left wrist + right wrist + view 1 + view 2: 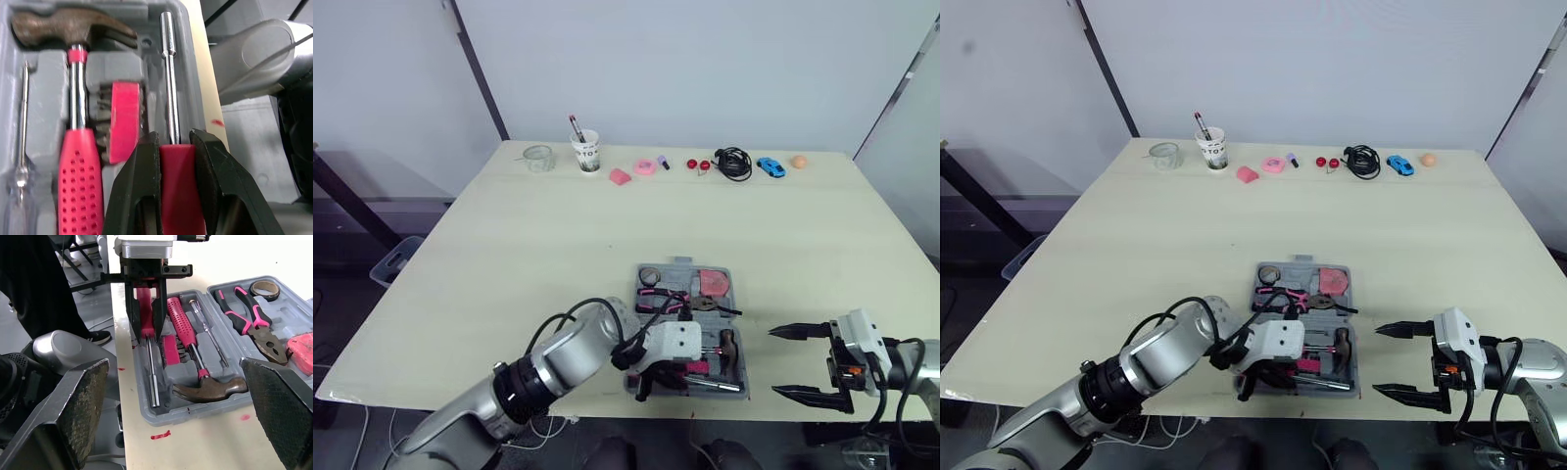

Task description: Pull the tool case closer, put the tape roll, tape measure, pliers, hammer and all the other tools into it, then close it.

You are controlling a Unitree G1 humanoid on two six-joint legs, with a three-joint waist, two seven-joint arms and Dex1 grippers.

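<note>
Pale, smooth wood-toned surface (509,255) carries a grey moulded-plastic tool case (195,410), lying open near the front edge with its shaped recesses facing up.

At the case's near left corner, the left gripper (173,134) has its black, tapered fingers (142,176) closed on the glossy pink handle of a driver (169,73), whose straight chrome shaft lies along the case's outer wall. The right gripper (773,361) hangs just beside the case's right side with fingers spread wide apart, empty; their pads (80,401) look coarse and grainy.

Inside the case, a hammer (188,340) lies in its slot, with a dimpled pink grip, a bright steel neck and a dark, worn claw head. Pliers (249,318) with curved black-and-pink handles and dull metal tips rest in the next bay. A pink block of a tape measure (303,350) sits beside the plier tips. A tan ring of tape roll (264,288) occupies the far corner by the plier handles. A thin screwdriver (208,338) with a clear handle lies beside the hammer.
</note>
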